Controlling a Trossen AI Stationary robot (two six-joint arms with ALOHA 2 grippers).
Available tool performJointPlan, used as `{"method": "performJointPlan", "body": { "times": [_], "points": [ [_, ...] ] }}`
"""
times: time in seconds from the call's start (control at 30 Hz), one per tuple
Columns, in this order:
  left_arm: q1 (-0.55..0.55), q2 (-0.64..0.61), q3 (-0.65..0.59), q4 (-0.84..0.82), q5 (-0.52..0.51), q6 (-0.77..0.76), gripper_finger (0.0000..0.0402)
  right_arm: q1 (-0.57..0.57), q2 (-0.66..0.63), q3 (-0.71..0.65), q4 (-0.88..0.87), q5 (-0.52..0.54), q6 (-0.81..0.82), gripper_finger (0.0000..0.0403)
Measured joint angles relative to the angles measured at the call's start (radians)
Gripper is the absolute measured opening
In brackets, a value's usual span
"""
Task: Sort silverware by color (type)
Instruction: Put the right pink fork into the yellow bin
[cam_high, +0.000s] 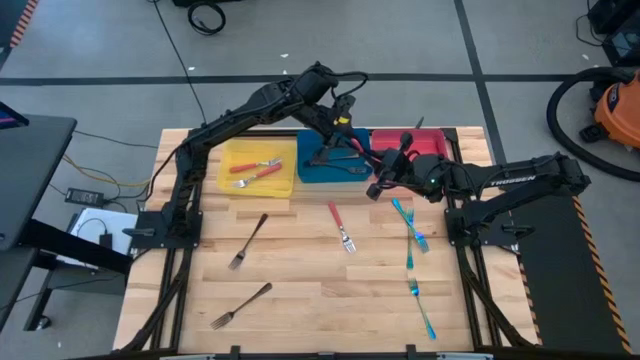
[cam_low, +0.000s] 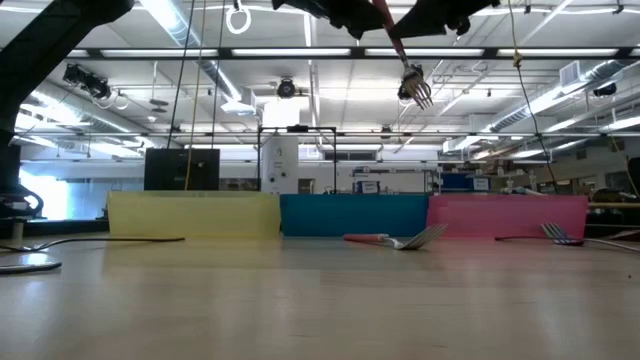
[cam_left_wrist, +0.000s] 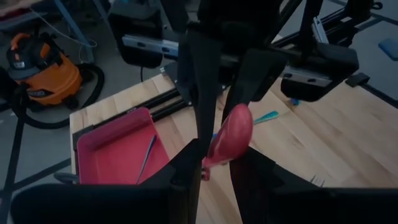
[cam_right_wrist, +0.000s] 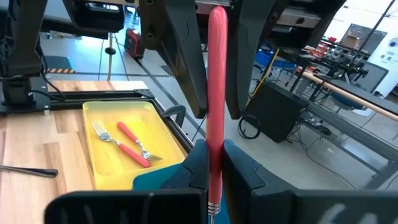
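A red-handled fork (cam_low: 398, 48) is held high above the table near the blue bin (cam_high: 312, 172). Its tines (cam_low: 419, 92) hang lowest. My right gripper (cam_right_wrist: 214, 152) reaches in from the right (cam_high: 385, 182) and is shut on its handle. My left gripper (cam_left_wrist: 217, 158) faces it from over the blue bin (cam_high: 340, 140) and is open. Its fingers (cam_right_wrist: 185, 62) stand on either side of the handle's free half (cam_right_wrist: 217, 56), with a narrow gap on each side. On the table lie another red-handled fork (cam_high: 341, 228), two dark grey forks (cam_high: 248, 242) (cam_high: 240, 305) and teal forks (cam_high: 410, 225) (cam_high: 422, 310). My right gripper pinches the fork's red handle near its metal neck (cam_right_wrist: 215, 177) between the two fingers, coming from the table's right side. The handle runs along the fingers and sticks out past their tips toward the left gripper. The fork is lifted clear and tilted, tines downward.
The yellow bin (cam_high: 232, 185) holds two red-handled forks (cam_high: 255, 172). The red bin (cam_left_wrist: 109, 149) holds a teal utensil (cam_left_wrist: 146, 157). The three bins stand in a row along the table's far edge. Bare wood shows in the middle and near part.
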Motion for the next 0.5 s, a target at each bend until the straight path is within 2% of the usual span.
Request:
{"method": "performJointPlan", "body": {
  "times": [0.33,0.5],
  "points": [
    [-0.021,0.008,0.000,0.042,0.010,-0.016,0.0085,0.000,0.001,0.000,0.003,-0.005,-0.002,0.0023],
    [-0.007,0.008,0.000,0.040,0.006,-0.033,0.0048,0.000,0.001,0.000,0.008,-0.004,-0.007,0.0023]
  ]
}}
